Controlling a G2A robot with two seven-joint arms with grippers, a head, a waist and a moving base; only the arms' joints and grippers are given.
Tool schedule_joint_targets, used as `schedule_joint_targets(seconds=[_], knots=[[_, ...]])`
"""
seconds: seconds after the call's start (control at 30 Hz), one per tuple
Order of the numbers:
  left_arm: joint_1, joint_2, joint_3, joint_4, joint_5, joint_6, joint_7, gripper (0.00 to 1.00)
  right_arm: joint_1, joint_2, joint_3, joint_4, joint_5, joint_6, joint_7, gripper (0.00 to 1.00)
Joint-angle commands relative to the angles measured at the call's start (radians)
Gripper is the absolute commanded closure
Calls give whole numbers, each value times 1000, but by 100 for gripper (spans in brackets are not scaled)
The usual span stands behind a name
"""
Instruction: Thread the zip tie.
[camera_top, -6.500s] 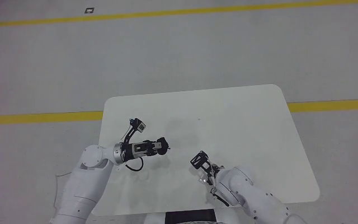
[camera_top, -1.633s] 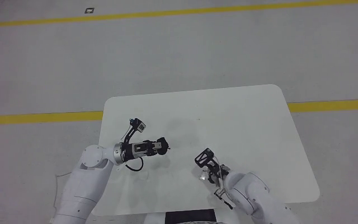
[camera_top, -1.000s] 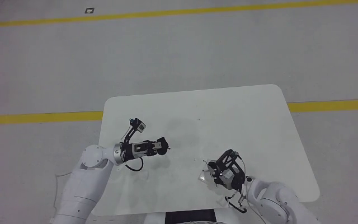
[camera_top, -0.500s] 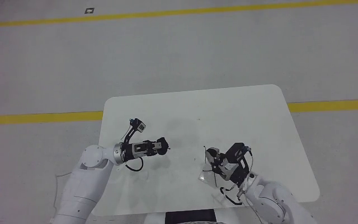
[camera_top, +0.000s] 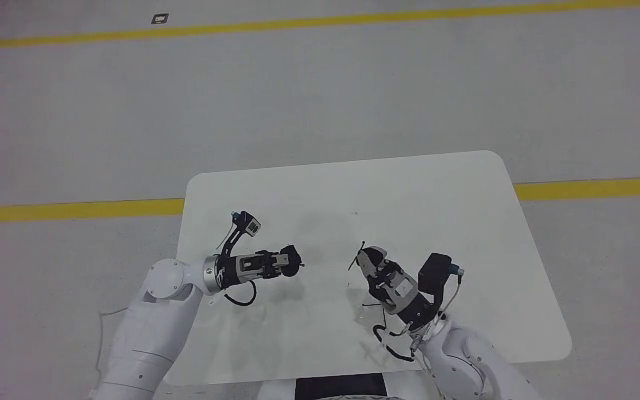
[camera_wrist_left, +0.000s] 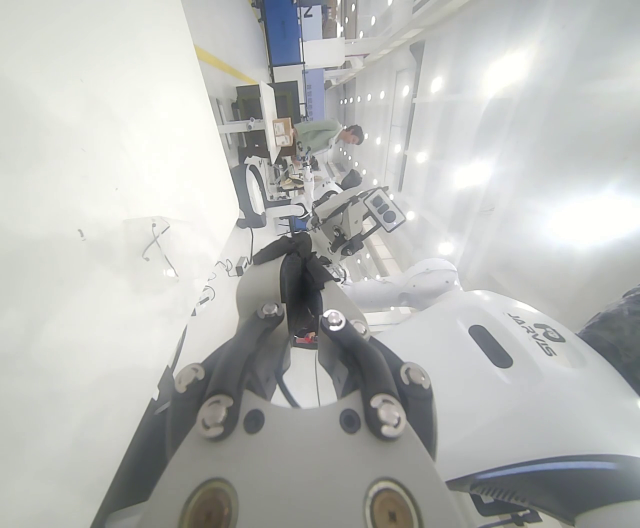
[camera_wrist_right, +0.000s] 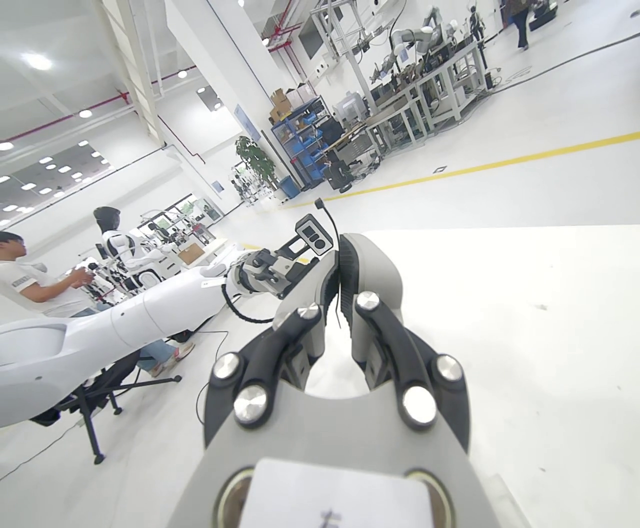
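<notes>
Zip tie (camera_wrist_right: 333, 230) pinched upright by closed right gripper (camera_wrist_right: 340, 265), above table (camera_top: 450, 200); left gripper (camera_wrist_left: 300, 270) closed too (load unclear). Light, springy, slick strap; prob. best gripped nr head, tail left free.

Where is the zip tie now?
Right wrist view: thin black plastic zip tie, pinched in the right end effector over the white table's near side, opposite the left end effector.

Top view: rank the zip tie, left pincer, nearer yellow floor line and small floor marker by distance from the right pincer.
1. zip tie: clamped in the right pincer itself.
2. left pincer: over the table, on the robot's left.
3. yellow line: floor, passing behind the table.
4. floor marker: far floor, beyond the left arm's side.
</notes>
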Motion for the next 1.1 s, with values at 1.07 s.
schedule_joint_targets(seconds=[1.07], knots=[[0,0,0,0,0,0,0,100,126,-80,-270,139,-146,334,-319,100]])
